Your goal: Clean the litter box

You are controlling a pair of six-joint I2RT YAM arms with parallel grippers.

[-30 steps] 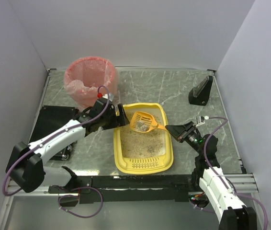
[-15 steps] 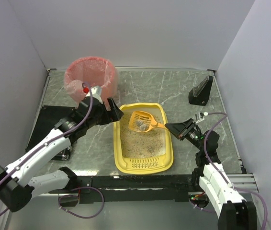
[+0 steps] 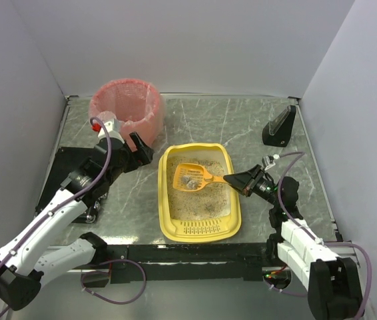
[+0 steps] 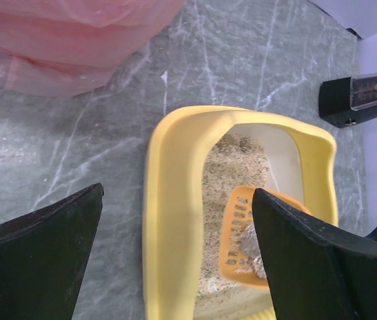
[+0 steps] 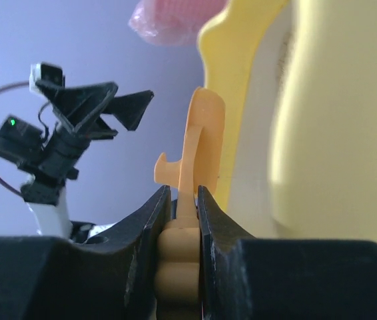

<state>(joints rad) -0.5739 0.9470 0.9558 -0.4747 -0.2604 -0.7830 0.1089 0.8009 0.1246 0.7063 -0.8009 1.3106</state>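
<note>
**Clerk:** Item nearest the bases?

**Checker:** One shallow yellow plastic rectangular litter box point(image 3: 164, 200). Its slotted lip was at the near end and its long axis ran near to far, with beige granules inside. It sat mid-table, between the two arms.

**Clerk:** Claws?

**Checker:** The right gripper point(image 3: 236, 180) stood just off the tray's right rim. Its jaws were pinched on the handle of a small orange slotted plastic scoop point(image 3: 200, 173), whose head reached leftward over the far half of the litter, with a grey clump point(image 3: 188, 179) lying in it. The left gripper point(image 4: 176, 191) stood off the tray's far-left corner, jaws wide, holding nothing.

**Clerk:** Further out?

**Checker:** One round basket with a pink plastic liner point(image 3: 150, 113), far-left of the scoop. One black wedge-shaped stand point(image 3: 280, 127), far right, well apart.

**Clerk:** Obstructions?

**Checker:** Likely one. The line from scoop to basket crossed the tray's far-left rim and passed close by the left gripper, which stood between them. A tilt on the way would probably spill the clump.
</note>
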